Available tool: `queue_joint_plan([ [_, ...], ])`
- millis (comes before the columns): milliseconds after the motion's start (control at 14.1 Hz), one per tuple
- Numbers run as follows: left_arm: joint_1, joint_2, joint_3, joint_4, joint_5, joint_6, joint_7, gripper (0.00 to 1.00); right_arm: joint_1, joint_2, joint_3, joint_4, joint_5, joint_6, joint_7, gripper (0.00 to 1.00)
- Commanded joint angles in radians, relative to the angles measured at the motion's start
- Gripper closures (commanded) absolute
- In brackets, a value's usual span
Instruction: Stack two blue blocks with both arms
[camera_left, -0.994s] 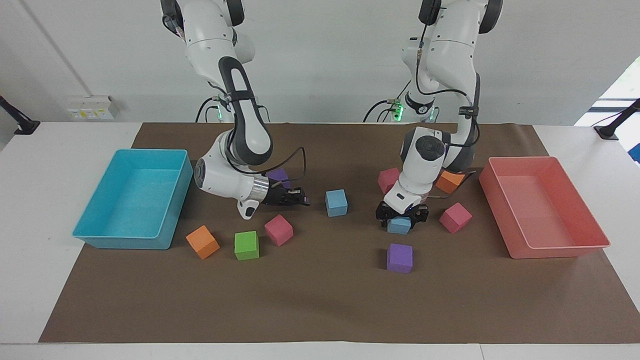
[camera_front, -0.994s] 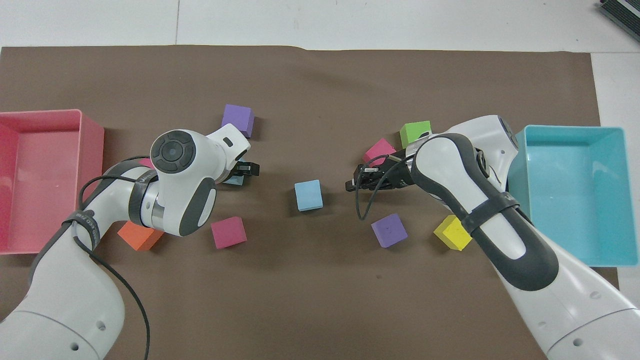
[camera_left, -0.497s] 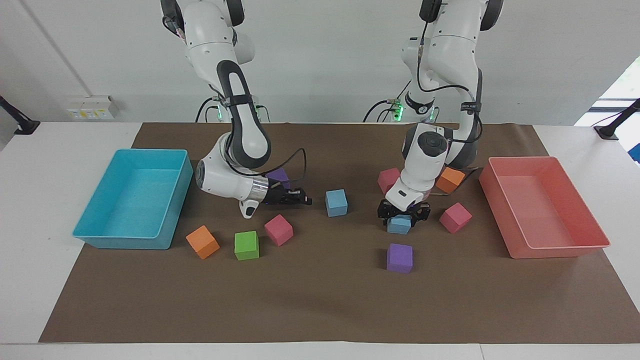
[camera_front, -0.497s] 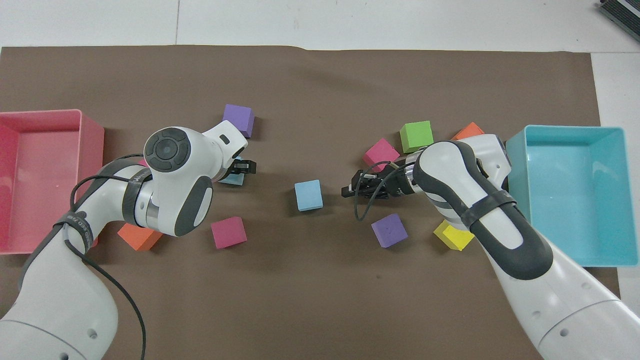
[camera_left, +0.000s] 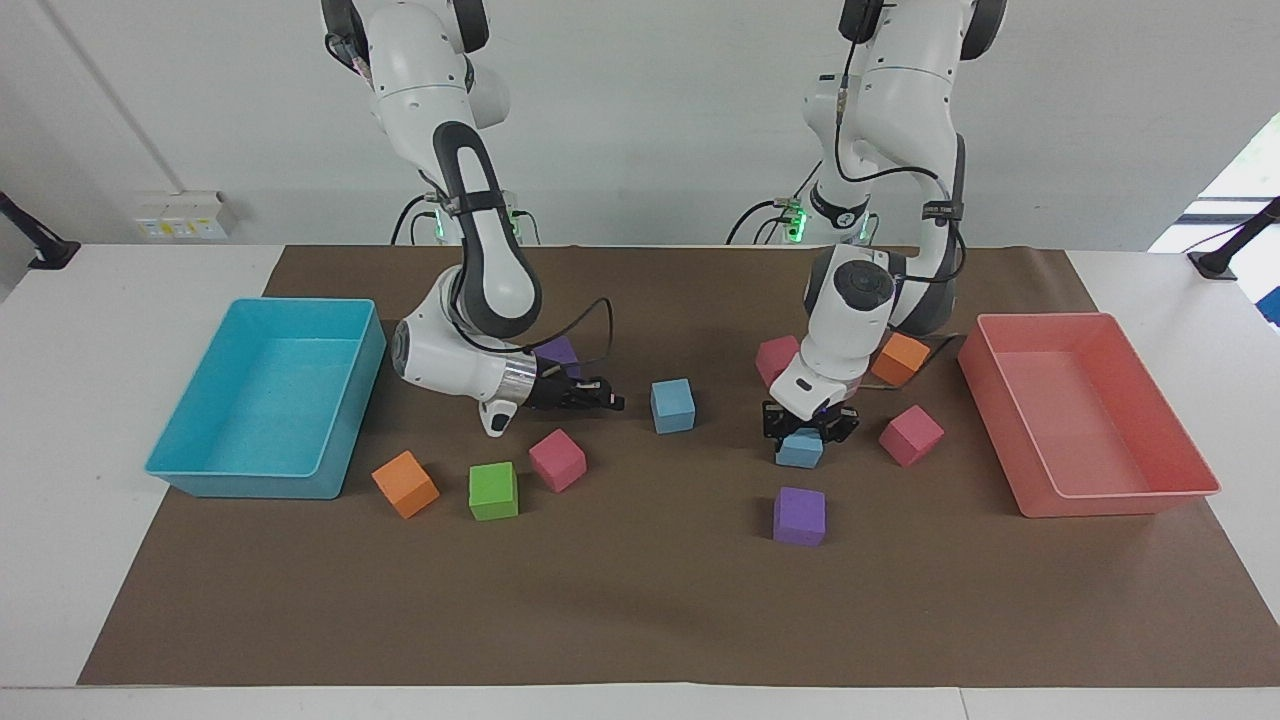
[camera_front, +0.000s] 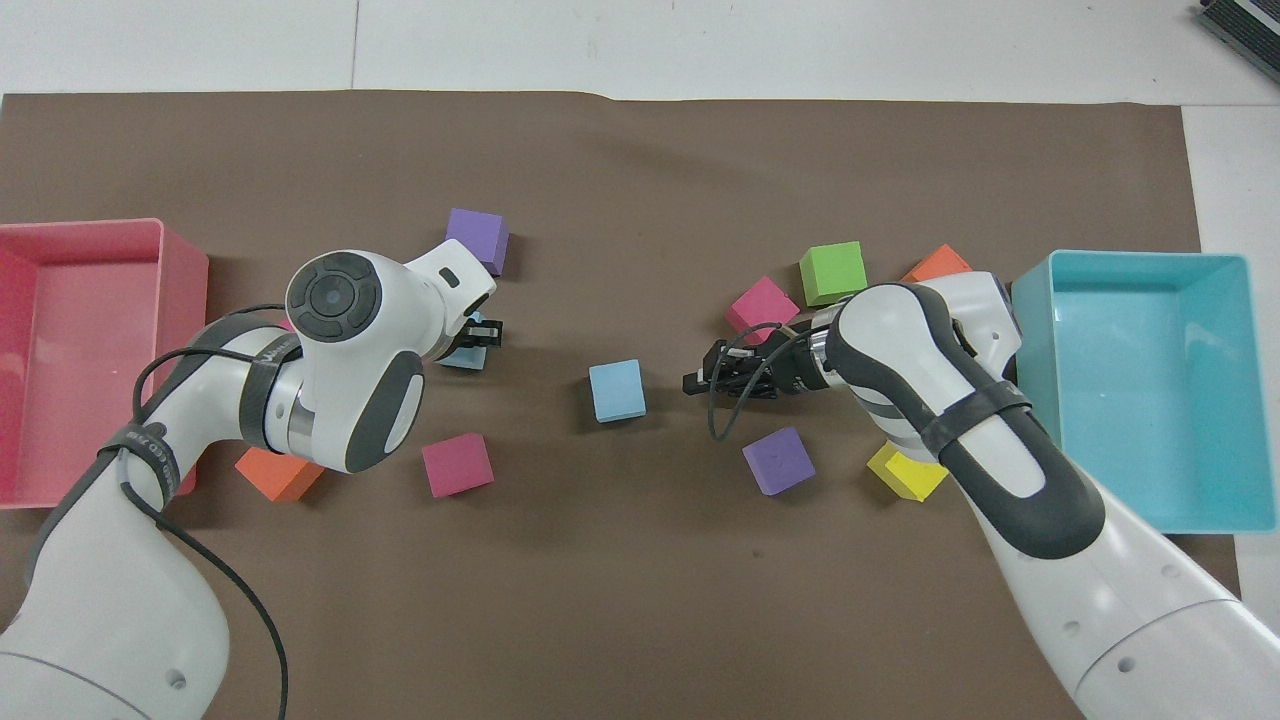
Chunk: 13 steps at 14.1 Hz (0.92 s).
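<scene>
Left pincer (camera_left: 801, 432) grips blue block (camera_left: 798, 451).

The setting was a robotics laboratory: two white arms (camera_left: 470, 250) were mounted at a white table (camera_left: 100, 560) covered by brown paper (camera_left: 640, 600), against a bare white wall (camera_left: 650, 120) with a socket strip (camera_left: 180, 215).

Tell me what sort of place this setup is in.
Probably a robotics lab bench: two white arms mounted at a white table, a brown mat strewn with coloured foam cubes, a cyan tray and a pink tray at its ends, against a bare wall.
</scene>
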Motion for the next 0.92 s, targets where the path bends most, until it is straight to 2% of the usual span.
queue_joint_plan([
  [0,-0.018,-0.074,0.015,0.018,0.023,-0.113,-0.012,0.76,-0.004,-0.001,0.008,-0.014,0.037,0.020,-0.040,1.00],
  [213,-0.038,-0.082,0.012,0.079,0.023,-0.211,-0.047,0.78,0.004,-0.002,0.008,-0.016,0.037,0.027,-0.040,1.00],
  [852,-0.213,-0.052,0.006,0.167,-0.025,-0.205,-0.376,0.80,0.008,-0.002,0.008,-0.023,0.037,0.046,-0.039,1.00],
])
